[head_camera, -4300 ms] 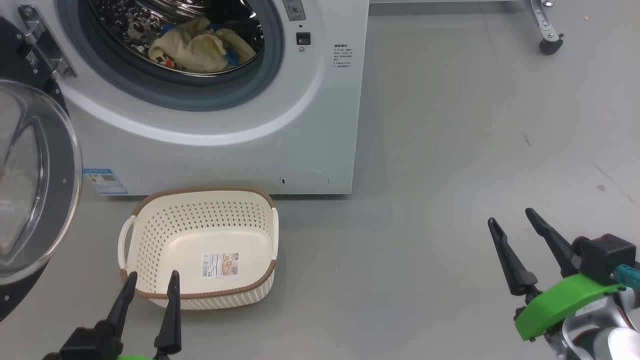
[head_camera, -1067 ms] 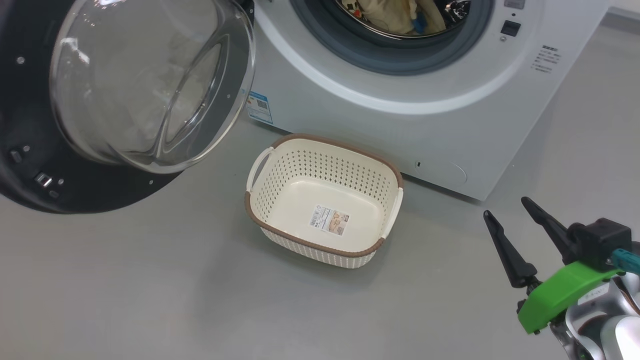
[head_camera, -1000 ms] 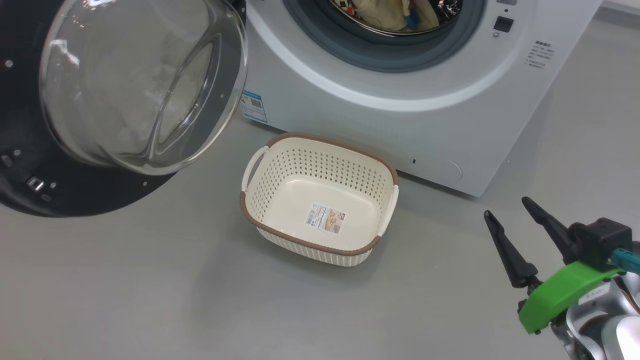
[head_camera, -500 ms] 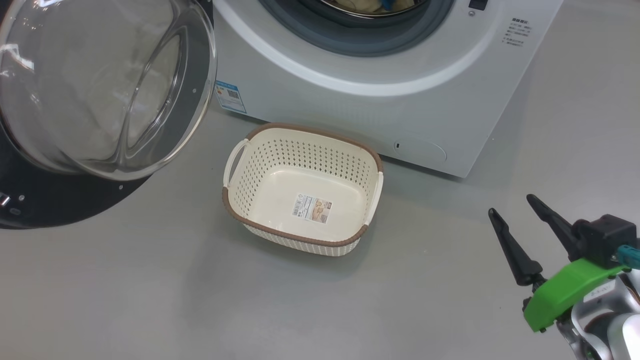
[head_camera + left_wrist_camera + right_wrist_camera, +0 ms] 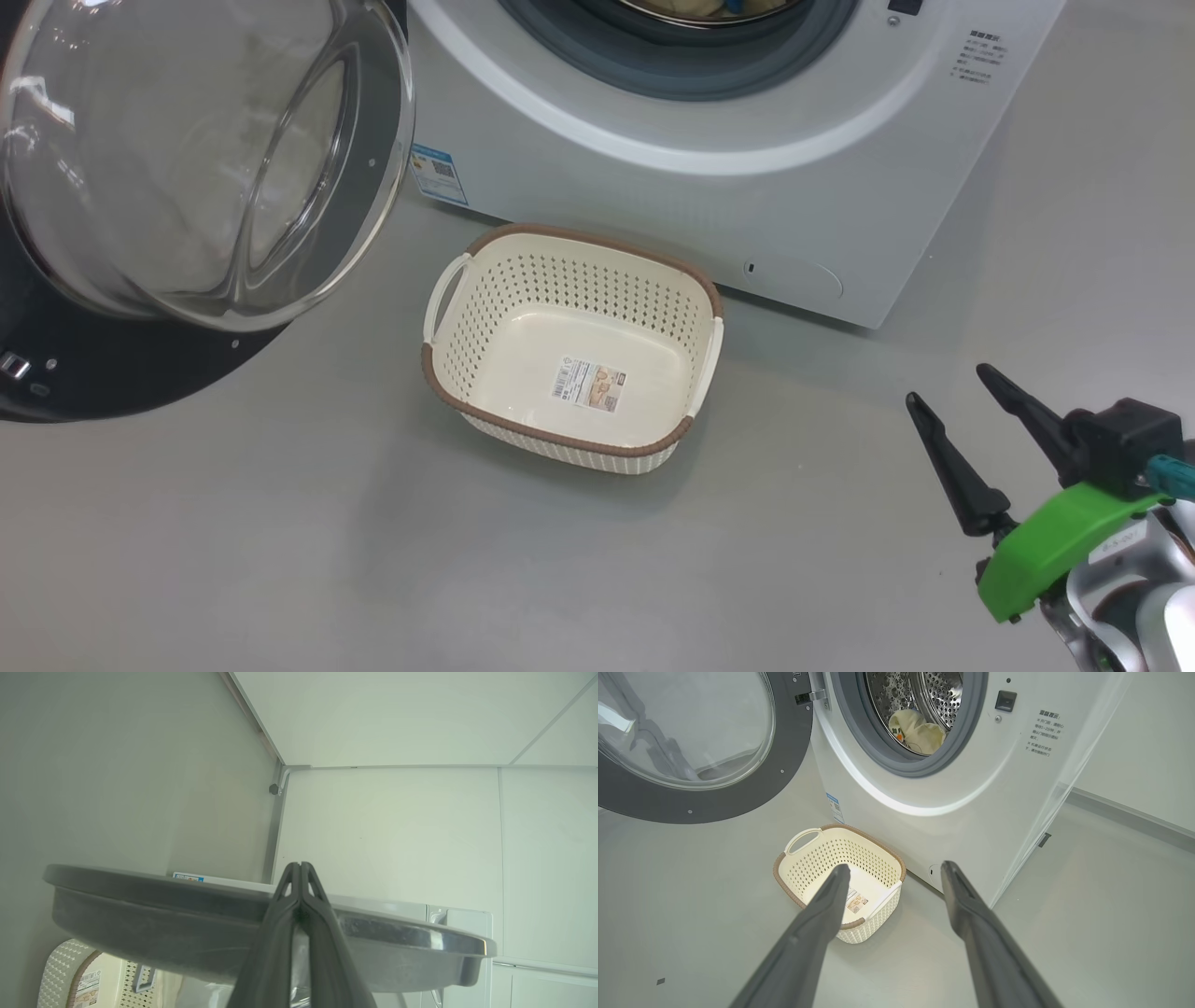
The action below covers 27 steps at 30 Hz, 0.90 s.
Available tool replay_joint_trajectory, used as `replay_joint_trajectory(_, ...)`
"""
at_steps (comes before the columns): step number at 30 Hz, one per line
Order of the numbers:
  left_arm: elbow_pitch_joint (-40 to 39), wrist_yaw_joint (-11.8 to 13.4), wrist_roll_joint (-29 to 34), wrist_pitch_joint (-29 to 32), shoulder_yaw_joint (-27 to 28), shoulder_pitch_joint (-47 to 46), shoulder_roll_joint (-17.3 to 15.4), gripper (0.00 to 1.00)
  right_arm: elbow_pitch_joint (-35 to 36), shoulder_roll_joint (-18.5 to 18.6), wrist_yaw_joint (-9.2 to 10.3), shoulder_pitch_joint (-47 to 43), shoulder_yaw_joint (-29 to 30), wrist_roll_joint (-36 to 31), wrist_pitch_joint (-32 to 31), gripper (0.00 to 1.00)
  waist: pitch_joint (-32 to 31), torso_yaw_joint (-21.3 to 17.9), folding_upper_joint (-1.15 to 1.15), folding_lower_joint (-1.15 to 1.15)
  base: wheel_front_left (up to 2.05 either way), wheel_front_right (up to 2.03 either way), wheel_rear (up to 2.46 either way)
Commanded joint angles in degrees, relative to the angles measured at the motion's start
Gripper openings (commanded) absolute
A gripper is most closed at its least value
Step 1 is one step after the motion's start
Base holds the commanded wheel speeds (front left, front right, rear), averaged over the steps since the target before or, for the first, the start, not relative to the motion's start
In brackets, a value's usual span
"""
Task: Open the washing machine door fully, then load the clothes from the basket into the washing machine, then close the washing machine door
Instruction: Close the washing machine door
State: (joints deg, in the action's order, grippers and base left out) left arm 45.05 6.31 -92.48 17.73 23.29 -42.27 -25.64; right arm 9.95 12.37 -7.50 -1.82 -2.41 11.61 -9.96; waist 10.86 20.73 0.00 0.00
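1 closed left hand seemingly touches the washing machine door.

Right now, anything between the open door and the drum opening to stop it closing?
Nothing visible. The clothes lie inside the drum, behind the gasket; the basket sits empty on the floor, lower than the door.

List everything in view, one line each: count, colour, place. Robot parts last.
washing machine: one, white, behind the basket.
washing machine door: one, black rim with clear glass, swung open at left.
clothes: one bundle, cream-yellow, inside the drum.
basket: one, cream with brown rim, on the floor, empty but for its sticker.
label sticker: one, blue, washing machine's lower front corner.
floor: grey.
wall: white, right of the washing machine.
left gripper: one, dark, shut, by the door's rim.
right gripper: one, dark fingers, open, empty, lower right.
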Motion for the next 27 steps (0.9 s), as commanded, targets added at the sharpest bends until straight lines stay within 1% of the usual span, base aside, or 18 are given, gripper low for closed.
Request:
replay_joint_trajectory(1, -2.1, -0.7, -0.5, 1.4, 0.5, -0.8, -3.1, 0.00, 2.2, 1.6, 0.01, 2.4, -1.0, 0.4, -0.1, 1.00, 0.0, -0.1, 0.00, 0.00, 0.00, 0.00, 0.00)
replay_joint_trajectory(4, -2.7, -1.2, -0.6, 3.1, -0.1, -0.7, -3.2, 0.00, 2.1, 1.6, 0.01, 2.4, -0.9, 0.5, -0.1, 1.00, 0.1, -0.2, 0.00, 0.00, 0.00, 0.00, 0.00)
replay_joint_trajectory(7, -3.8, -1.6, -0.4, 6.7, -1.7, 0.0, -3.4, 0.00, 2.0, 1.5, 0.01, 2.4, -0.9, 0.4, -0.1, 1.00, 0.2, -0.4, 0.00, 0.00, 0.00, 0.00, 0.00)
replay_joint_trajectory(16, -8.0, -2.2, -2.2, 16.4, -3.8, 3.7, -3.2, 0.00, 1.2, 0.9, 0.01, 2.3, -1.3, 0.5, 0.4, 1.00, 0.4, -0.5, 0.00, 0.00, 0.00, 0.00, 0.00)
replay_joint_trajectory(21, -12.2, -2.1, -4.6, 22.6, -4.5, 6.1, -2.3, 0.00, 0.9, 0.9, 0.01, 2.4, -1.5, 0.5, 0.5, 1.00, 0.3, -0.5, 0.00, 0.00, 0.00, 0.00, 0.00)
replay_joint_trajectory(22, -14.2, -2.0, -5.9, 24.6, -4.4, 7.0, -1.6, 0.00, 0.8, 0.9, 0.01, 2.5, -1.5, 0.5, 0.7, 1.00, 0.4, -0.4, 0.00, 0.00, 0.00, 0.00, 0.00)
replay_joint_trajectory(24, -15.2, -1.8, -6.5, 25.4, -4.3, 7.4, -1.2, 0.00, 0.7, 0.8, 0.01, 2.5, -1.6, 0.6, 0.7, 1.00, 0.4, -0.4, 0.00, 0.00, 0.00, 0.00, 0.00)
replay_joint_trajectory(25, -17.4, -1.8, -7.5, 26.8, -4.4, 8.2, -0.2, 0.00, 0.6, 0.7, 0.01, 2.6, -1.7, 0.6, 0.8, 1.00, 0.5, -0.4, 0.00, 0.00, 0.00, 0.00, 0.00)
replay_joint_trajectory(27, -19.6, -1.8, -8.3, 28.1, -4.7, 8.9, 0.7, 0.00, 0.5, 0.7, 0.01, 2.7, -1.8, 0.6, 0.9, 1.00, 0.5, -0.4, 0.00, 0.00, 0.00, 0.00, 0.00)
